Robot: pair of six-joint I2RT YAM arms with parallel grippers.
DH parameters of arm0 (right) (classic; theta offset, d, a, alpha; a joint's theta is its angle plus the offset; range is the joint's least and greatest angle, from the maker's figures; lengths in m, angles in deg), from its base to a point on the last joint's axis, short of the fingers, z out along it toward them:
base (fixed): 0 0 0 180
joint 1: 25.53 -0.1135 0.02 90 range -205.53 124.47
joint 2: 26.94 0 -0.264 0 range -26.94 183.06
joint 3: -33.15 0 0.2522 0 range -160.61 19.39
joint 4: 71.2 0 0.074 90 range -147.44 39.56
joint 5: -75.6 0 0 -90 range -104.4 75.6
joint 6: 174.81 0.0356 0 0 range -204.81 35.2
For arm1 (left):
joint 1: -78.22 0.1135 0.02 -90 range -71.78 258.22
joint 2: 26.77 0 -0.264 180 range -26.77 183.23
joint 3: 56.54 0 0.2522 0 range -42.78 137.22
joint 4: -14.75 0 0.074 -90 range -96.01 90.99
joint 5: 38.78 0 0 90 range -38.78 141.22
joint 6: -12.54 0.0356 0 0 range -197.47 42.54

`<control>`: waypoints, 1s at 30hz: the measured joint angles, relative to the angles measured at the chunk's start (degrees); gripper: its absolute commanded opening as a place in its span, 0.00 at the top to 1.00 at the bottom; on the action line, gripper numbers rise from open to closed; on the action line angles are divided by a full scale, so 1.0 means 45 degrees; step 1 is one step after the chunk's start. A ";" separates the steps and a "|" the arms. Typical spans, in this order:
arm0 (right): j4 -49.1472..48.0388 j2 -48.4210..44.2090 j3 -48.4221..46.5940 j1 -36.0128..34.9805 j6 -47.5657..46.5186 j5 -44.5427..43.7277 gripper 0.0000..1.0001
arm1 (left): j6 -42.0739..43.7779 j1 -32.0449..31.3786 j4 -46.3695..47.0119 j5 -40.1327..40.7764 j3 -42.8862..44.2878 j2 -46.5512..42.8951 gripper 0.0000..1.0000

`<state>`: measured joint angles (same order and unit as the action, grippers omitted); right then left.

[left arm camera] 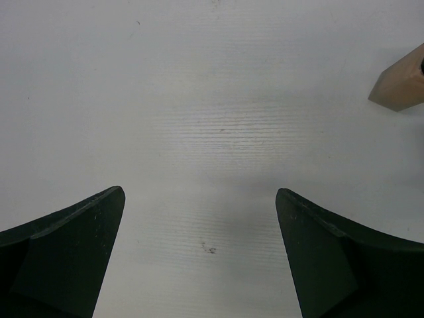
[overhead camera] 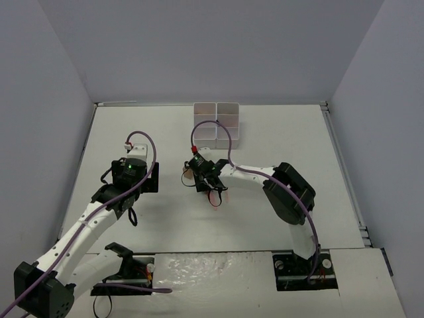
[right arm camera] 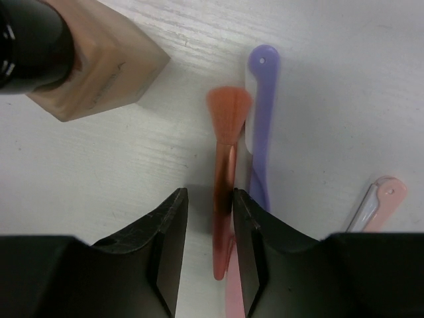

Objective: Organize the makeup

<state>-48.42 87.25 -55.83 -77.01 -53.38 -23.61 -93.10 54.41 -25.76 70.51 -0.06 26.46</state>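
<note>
My right gripper (right arm camera: 210, 199) is low over the table, its jaws narrowly apart around the handle of a copper-orange brush stick (right arm camera: 225, 159). The stick touches the right finger, with a gap to the left finger. A purple stick (right arm camera: 262, 112) lies right beside it and a pink stick (right arm camera: 383, 197) lies further right. A tan bottle (right arm camera: 99, 69) with a black cap lies at the upper left. It also shows in the left wrist view (left arm camera: 401, 86). My left gripper (left arm camera: 199, 199) is open and empty over bare table. In the top view the right gripper (overhead camera: 202, 175) is mid-table.
The white gridded compartment box (overhead camera: 216, 122) stands at the back centre, behind the right gripper. The left gripper (overhead camera: 147, 177) hovers to the left of the makeup. Grey walls close in the table on three sides.
</note>
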 measured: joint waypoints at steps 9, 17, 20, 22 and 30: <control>-0.0029 0.0056 -0.0055 0.0000 0.0102 -0.0197 1.00 | 0.0000 0.0000 0.0000 -0.0005 -0.0003 -0.0004 0.03; 0.0553 -0.1239 -0.0523 0.0422 -0.1660 -0.0045 1.00 | 0.0000 0.0000 0.0000 -0.0005 -0.0005 -0.0034 0.03; 0.0449 -0.2023 -0.1400 0.1313 -0.3322 0.0342 1.00 | 0.0000 0.0000 0.0000 -0.0005 -0.0005 -0.0036 0.03; 0.0267 -0.2355 -0.2000 0.2068 -0.4710 0.0598 1.00 | 0.0000 0.0000 0.0000 -0.0005 -0.0005 -0.0043 0.03; -0.0541 -0.2230 -0.3518 0.5003 -1.0264 0.3386 0.98 | 0.0000 0.0000 0.0000 -0.0097 -0.0005 -0.0044 0.03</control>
<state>-50.85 77.21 -71.66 -54.50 -99.57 -8.38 -93.10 54.41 -25.76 70.07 -0.08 26.27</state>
